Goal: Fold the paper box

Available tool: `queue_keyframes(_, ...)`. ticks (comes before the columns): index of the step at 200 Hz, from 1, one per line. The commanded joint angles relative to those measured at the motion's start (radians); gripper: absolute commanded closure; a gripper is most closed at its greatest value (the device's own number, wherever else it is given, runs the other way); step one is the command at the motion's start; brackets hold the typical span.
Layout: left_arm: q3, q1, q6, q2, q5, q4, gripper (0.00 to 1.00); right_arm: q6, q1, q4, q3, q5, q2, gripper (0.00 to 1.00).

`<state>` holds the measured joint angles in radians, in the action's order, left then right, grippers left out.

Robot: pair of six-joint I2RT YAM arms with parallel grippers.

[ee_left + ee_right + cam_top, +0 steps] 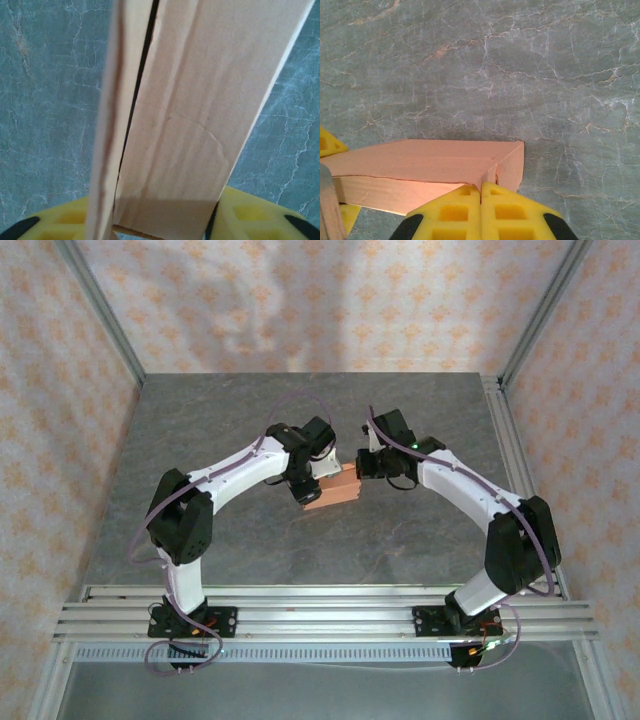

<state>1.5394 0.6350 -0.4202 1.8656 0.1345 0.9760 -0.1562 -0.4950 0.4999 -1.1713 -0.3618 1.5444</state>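
1. The left gripper (160, 226) is set astride the paper box (200, 125); clamping cannot be told.
2. The right gripper (481, 210) is clenched at the box's end.
3. Over the middle of the table (200, 440), walls are judged raised; one seam is left gaping.

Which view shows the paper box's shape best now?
Right wrist: the paper box shows its top, one side and an end. Top external has it small and far; left wrist crops it, too close.

Top view looks down; wrist views closely share the paper box (420, 165).
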Motion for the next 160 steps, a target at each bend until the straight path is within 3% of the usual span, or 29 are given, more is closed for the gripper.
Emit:
queue_keyframes(1, -0.009, -0.002, 0.012, 0.0, 0.0, 0.01, 0.46, 0.018, -0.005, -0.005, 0.016, 0.044, -0.024, 1.0)
queue_keyframes(108, -0.056, -0.006, 0.081, -0.115, 0.016, -0.071, 0.04, 0.031, -0.008, -0.011, 0.021, 0.057, -0.015, 1.0)
queue_keyframes(141, -0.107, -0.018, 0.145, -0.181, -0.007, -0.142, 0.0, 0.029, -0.01, -0.007, 0.019, 0.062, -0.011, 1.0)
queue_keyframes(160, -0.15, -0.048, 0.209, -0.243, 0.043, -0.2, 0.0, 0.03, -0.011, -0.004, 0.015, 0.065, -0.009, 1.0)
